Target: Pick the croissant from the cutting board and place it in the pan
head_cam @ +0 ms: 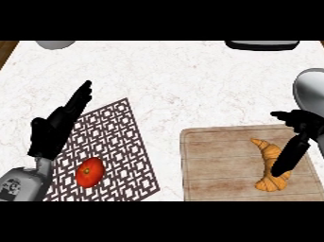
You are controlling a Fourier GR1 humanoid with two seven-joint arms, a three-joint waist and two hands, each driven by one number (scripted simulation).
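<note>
A golden croissant [269, 163] lies on the right side of the wooden cutting board [220, 165]. My right hand [298, 137] hangs over the board's right edge, fingers straight and pointing left, covering part of the croissant without curling round it. The grey pan [318, 90] sits at the right edge of the counter, just behind that hand. My left hand [56, 123] rests open at the left, fingers pointing up and away, holding nothing.
A patterned dark mat [115, 142] lies left of the board with a red tomato [89, 172] on it. A grey bowl [55, 44] shows at the top left and a dark object [262, 45] at the top right edge.
</note>
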